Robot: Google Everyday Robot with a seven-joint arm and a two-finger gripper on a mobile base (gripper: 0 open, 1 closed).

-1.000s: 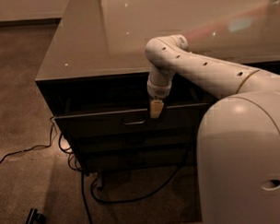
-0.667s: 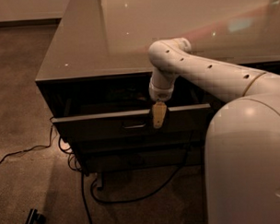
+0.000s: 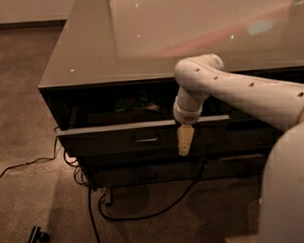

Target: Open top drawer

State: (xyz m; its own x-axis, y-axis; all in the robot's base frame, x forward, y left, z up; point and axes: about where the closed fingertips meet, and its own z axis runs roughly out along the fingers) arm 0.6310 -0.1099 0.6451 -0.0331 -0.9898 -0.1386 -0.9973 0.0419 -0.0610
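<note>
Wider gap: top drawer (image 3: 102,140) sits further out than 1 s ago
Arm's gripper (image 3: 185,140) lower, at drawer front just R of pull (image 3: 146,139); open/shut can't tell; task prob near done

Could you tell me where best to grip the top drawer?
Take the loop pull centred on the front of the top drawer, coming straight from the front: its horizontal bar stands off the panel. The gripper hangs beside it, against the drawer front.

White tubular arm (image 3: 251,92) dotted with dark holes, bulky white body (image 3: 289,188), pale tan tool (image 3: 184,140) at the arm's tip
</note>
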